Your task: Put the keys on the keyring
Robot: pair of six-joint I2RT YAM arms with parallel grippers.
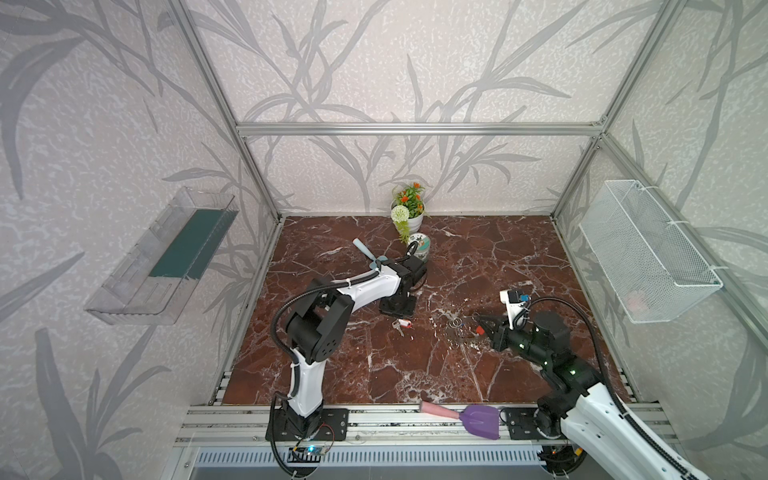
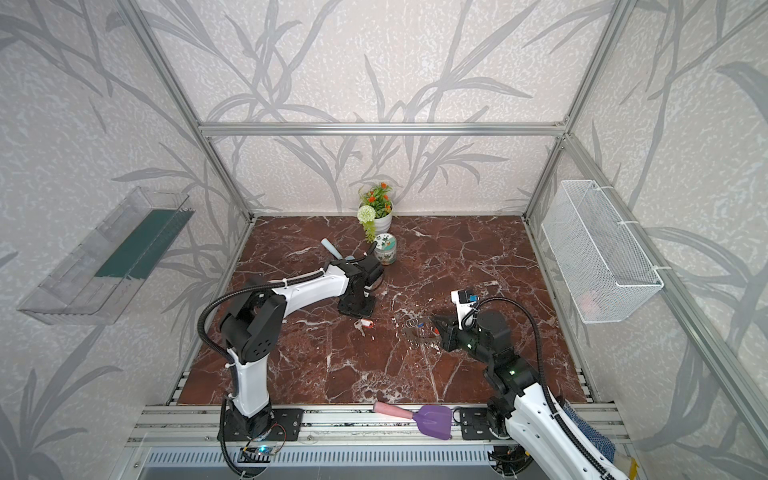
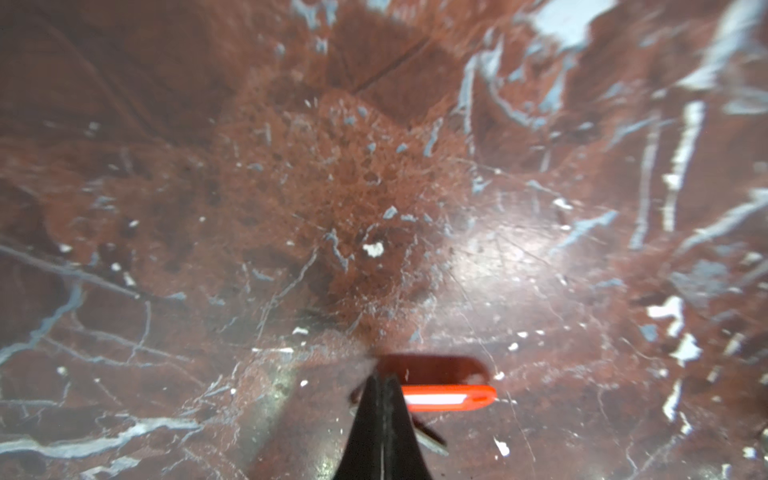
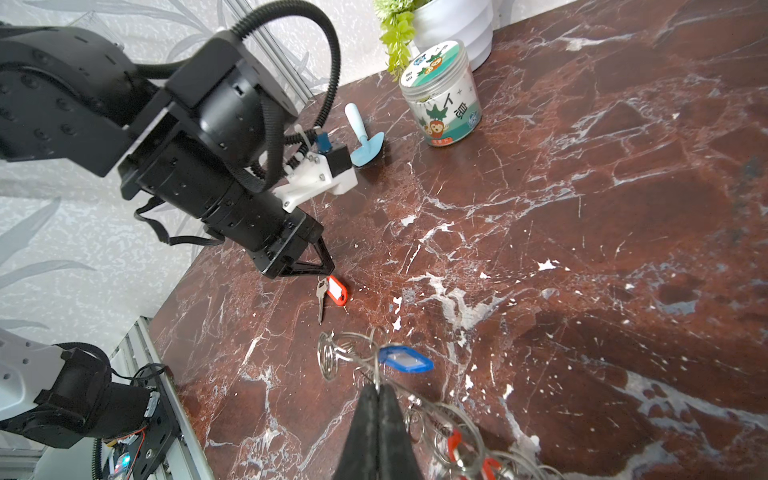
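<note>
Keyring (image 4: 451, 428): one wire loop clamped in right claw (image 4: 377, 388), fingers pressed together. Blue-tagged key (image 4: 407, 360) just past its tips. Red-tagged key (image 4: 337, 291) flat on counter (image 4: 582, 199), head at tips of left claw (image 4: 329, 269), pinched fully closed; real hold unclear. Step, likely: picking up red-tagged key. Next: lift, carry to right claw, thread a split ring.

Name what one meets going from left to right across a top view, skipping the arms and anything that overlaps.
clear shelf → blue trowel → red-tagged key → keyring → wire basket
</note>
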